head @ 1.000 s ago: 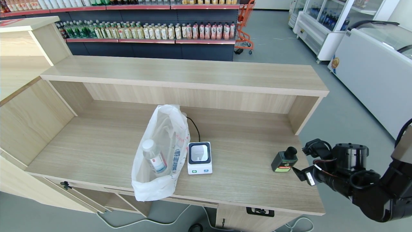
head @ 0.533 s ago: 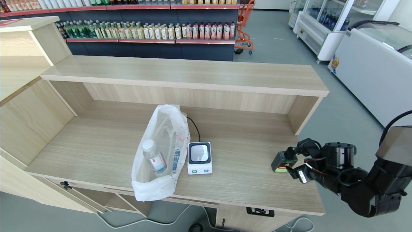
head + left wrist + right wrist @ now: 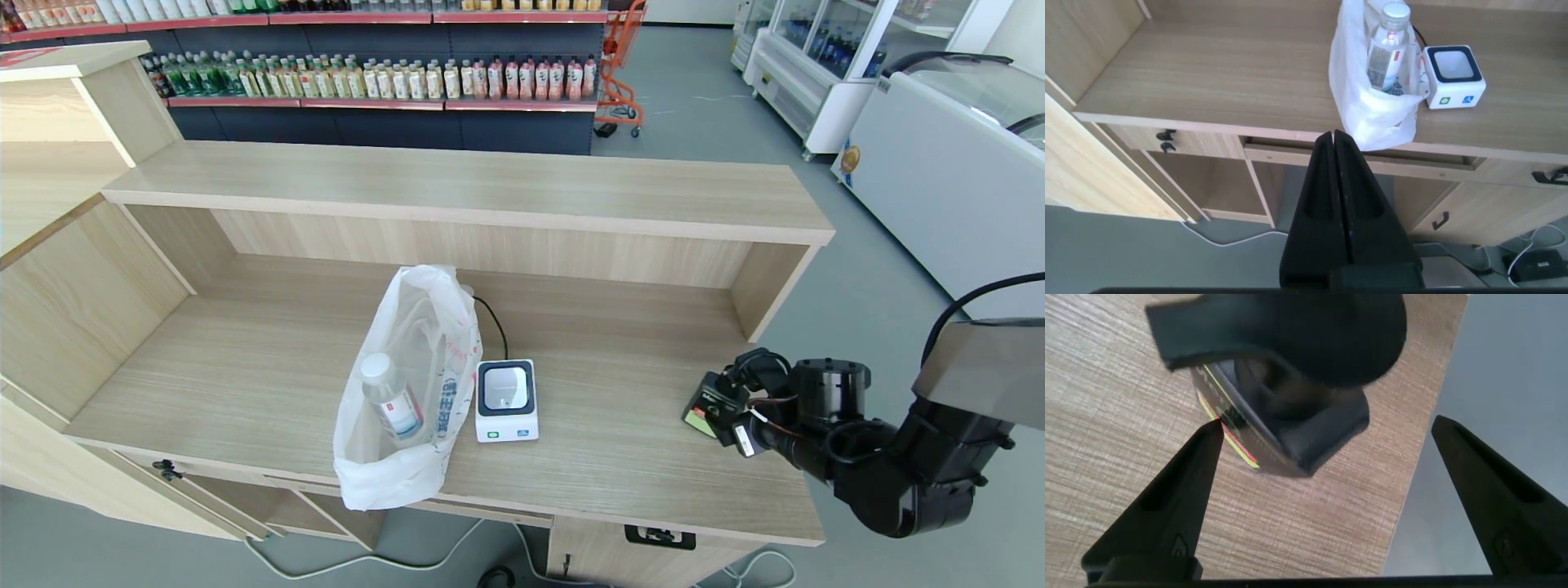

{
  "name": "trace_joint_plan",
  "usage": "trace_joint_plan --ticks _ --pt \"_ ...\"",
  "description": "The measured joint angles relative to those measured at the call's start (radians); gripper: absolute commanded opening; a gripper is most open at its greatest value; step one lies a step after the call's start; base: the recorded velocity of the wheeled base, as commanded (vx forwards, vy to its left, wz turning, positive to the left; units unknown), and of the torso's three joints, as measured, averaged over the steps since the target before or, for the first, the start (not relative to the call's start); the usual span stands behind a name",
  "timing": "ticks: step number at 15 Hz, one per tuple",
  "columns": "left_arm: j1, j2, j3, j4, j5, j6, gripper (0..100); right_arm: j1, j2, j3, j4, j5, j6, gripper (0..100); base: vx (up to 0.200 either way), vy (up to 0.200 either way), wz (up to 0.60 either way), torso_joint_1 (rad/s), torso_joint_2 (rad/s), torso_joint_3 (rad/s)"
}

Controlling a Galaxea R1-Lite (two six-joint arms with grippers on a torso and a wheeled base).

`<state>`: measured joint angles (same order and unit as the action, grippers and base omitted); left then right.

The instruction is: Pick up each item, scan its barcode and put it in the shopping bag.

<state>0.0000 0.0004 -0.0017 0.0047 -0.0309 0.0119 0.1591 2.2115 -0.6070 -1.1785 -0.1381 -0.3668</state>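
1. The dark green square bottle with a black cap (image 3: 700, 412) stands at the 3 o'clock edge of the pale wooden counter (image 3: 612, 359).
2. The right gripper (image 3: 722, 408) has its fingers spread apart, flanking the bottle.
3. The left gripper (image 3: 1336, 139) has its fingers pressed together.
4. The white plastic shopping bag (image 3: 424, 343) sits at 9 o'clock of the white box scanner (image 3: 506, 400).

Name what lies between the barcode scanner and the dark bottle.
Nothing: in the head view, bare counter runs from the barcode scanner to the dark bottle.

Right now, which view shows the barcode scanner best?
The head view. There the barcode scanner sits unobstructed on the counter, with its dark window facing up and its cable traceable, right beside the shopping bag. The left wrist view shows it closer up but aslant, next to the bag.
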Motion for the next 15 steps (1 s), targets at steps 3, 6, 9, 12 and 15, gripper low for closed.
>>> trace_joint_plan --ticks 3,6,9,12,15 --pt "0.0 0.0 0.0 0.0 0.0 0.0 0 0.038 0.03 -0.056 -0.008 0.006 0.019 100 0.0 0.0 0.0 0.0 0.0 0.0" --pt "0.0 0.0 0.0 0.0 0.0 0.0 0 0.053 0.063 -0.091 -0.009 0.033 0.018 100 0.0 0.0 0.0 0.0 0.0 0.0" --pt "0.0 0.0 0.0 0.0 0.0 0.0 0 0.058 0.087 -0.106 -0.008 0.041 0.018 0 0.0 0.0 0.0 0.0 0.0 0.0" --pt "0.0 0.0 0.0 0.0 0.0 0.0 0 0.061 0.1 -0.123 -0.011 0.042 0.016 0 0.0 0.0 0.0 0.0 0.0 0.0" --pt "0.0 0.0 0.0 0.0 0.0 0.0 0 0.061 0.099 -0.136 -0.022 0.041 0.012 0 0.0 0.0 0.0 0.0 0.0 0.0"
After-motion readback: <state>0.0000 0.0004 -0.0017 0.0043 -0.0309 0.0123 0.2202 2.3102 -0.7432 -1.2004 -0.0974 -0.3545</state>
